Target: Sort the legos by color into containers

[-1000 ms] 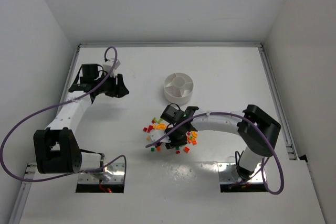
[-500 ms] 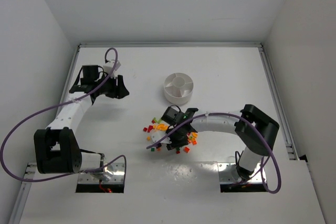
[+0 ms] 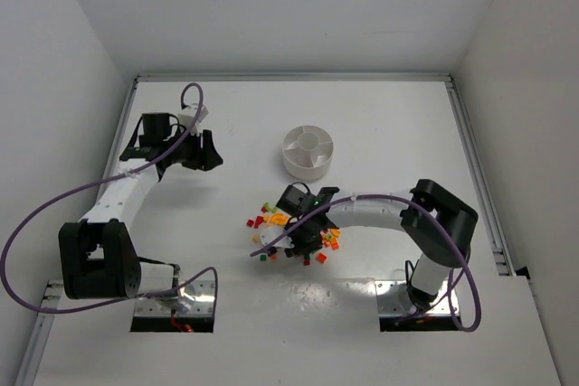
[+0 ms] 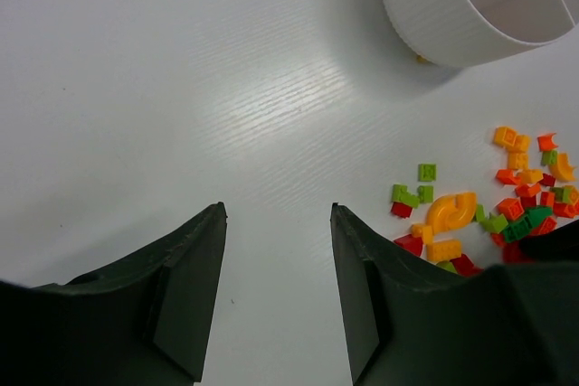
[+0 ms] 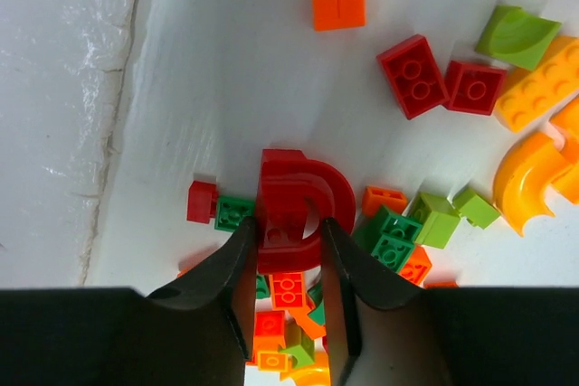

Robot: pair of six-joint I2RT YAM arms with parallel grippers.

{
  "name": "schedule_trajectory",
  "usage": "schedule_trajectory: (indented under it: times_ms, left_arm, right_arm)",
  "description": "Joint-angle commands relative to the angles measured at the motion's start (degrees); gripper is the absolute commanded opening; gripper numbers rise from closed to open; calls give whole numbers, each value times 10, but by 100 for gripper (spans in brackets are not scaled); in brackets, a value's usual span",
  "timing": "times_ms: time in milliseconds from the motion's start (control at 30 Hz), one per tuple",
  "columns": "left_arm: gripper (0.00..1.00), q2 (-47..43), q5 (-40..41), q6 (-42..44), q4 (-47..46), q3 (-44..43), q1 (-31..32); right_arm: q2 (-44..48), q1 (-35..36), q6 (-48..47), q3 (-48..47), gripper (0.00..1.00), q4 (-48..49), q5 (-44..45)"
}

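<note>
The legos [image 3: 298,228] lie in a loose heap of red, orange, yellow and green at mid-table. My right gripper [image 5: 287,226] points down into the heap, and both its fingers press the sides of a red arch-shaped lego [image 5: 298,189] resting on the table. Green legos [image 5: 391,237] and orange ones crowd around it. The containers are wedge compartments of the round white dish [image 3: 308,151], which stands beyond the heap. My left gripper [image 4: 277,214] hangs open over bare table at the far left, with the dish [image 4: 452,24] and legos [image 4: 452,214] to its right.
A raised rail [image 3: 475,160] runs along the table's right side and white walls close in the back and both sides. Purple cables [image 3: 27,223] loop from both arms. Two metal mounting plates [image 3: 172,300] sit at the near edge.
My right gripper's jaws have narrowed onto the red arch lego and the right arm has lowered slightly. The left arm has not moved.
</note>
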State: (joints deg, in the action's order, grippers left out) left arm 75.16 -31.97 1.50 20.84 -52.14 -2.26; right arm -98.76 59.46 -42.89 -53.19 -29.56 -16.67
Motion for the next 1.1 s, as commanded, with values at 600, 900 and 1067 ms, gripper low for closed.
schedule_trajectory:
  times_ms: [600,900,1067]
  left_arm:
    - [56,27,-13,-13,-39,-24,-7]
    - [56,60,11,-45,-52,-69,-7]
    - [56,65,22,-45,-52,-86,-7]
  right_arm:
    - [197,-35,100,-2,0,56,143]
    - [82,-121,100,-116,0,70,205]
    - [27,-154,89,-187,0,86,238]
